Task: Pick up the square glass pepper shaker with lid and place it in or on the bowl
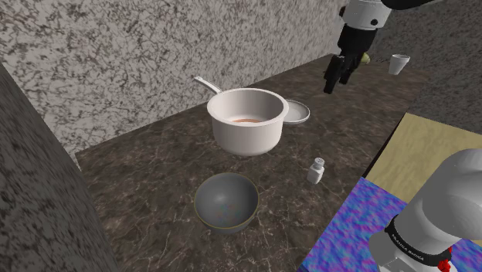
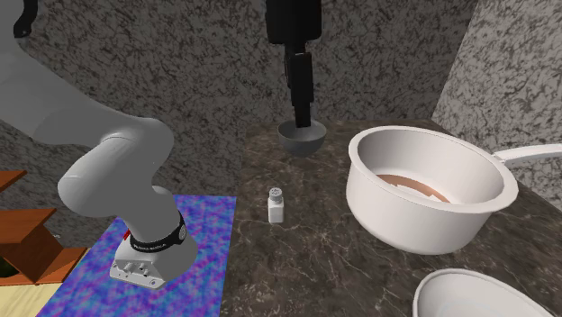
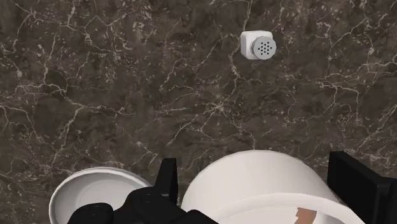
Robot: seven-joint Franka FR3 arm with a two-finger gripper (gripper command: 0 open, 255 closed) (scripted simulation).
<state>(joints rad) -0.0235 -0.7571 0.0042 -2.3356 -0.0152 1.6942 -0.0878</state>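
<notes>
The claw (image 1: 337, 77) hangs released high to one side of the white pot (image 1: 247, 137), free to descend; the pepper shaker (image 1: 316, 170) stands untouched near the desk's (image 1: 154, 178) stand-side edge.

We see the white arm (image 1: 442, 202) rise from the lower right of the shoulder view and leave the frame. Its black gripper (image 1: 332, 83) hangs at the upper right, pointing down. In the second exterior view it hangs from the top centre. The fingers (image 3: 167, 181) stand wide apart, clasping nothing.
</notes>
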